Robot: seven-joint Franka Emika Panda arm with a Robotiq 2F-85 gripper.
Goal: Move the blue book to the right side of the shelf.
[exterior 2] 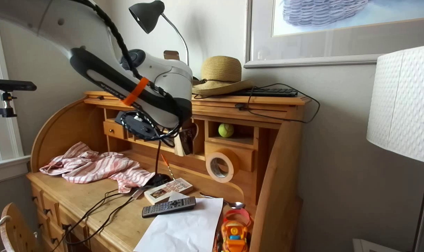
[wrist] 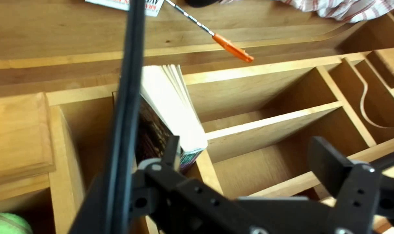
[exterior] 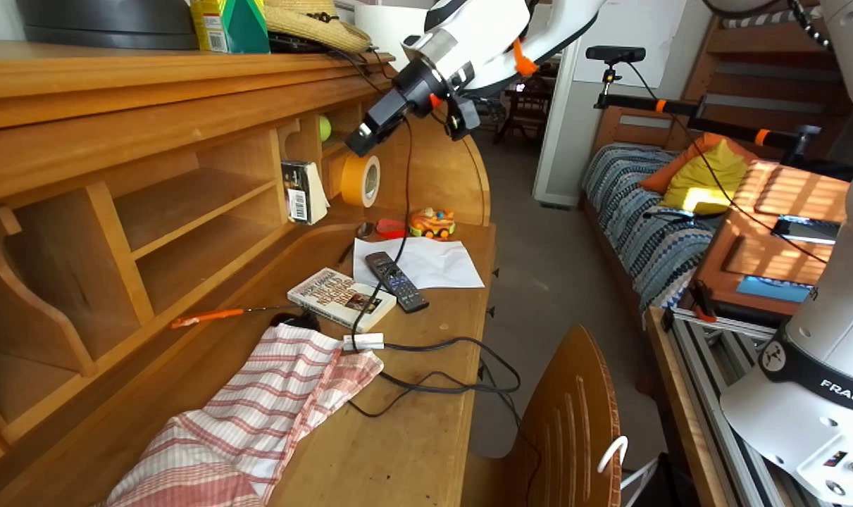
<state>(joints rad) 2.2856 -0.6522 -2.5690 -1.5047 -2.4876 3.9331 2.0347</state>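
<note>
The light-brown wooden shelf [exterior: 199, 215] runs along the back of the desk; it also shows in an exterior view [exterior 2: 245, 143] and in the wrist view [wrist: 275, 121]. A paperback [exterior: 299, 191] stands tilted in a cubbyhole, pages outward; it also shows in an exterior view [exterior 2: 186, 141]. In the wrist view the book [wrist: 175, 107] has a dark cover with teal and purple at one edge. I cannot tell whether it is the blue book; no plainly blue cover shows elsewhere. My gripper [wrist: 247, 151] is open and empty, above the shelf; one finger overlaps the book's edge in view.
A tape roll [exterior 2: 220, 167] and tennis ball [exterior 2: 226, 130] are right of the book. On the desk lie a white book [exterior: 341, 297], a remote [exterior: 396, 282], white paper [exterior: 440, 262], a striped cloth [exterior: 250, 415] and cables. A dark bar [wrist: 127, 97] crosses the wrist view.
</note>
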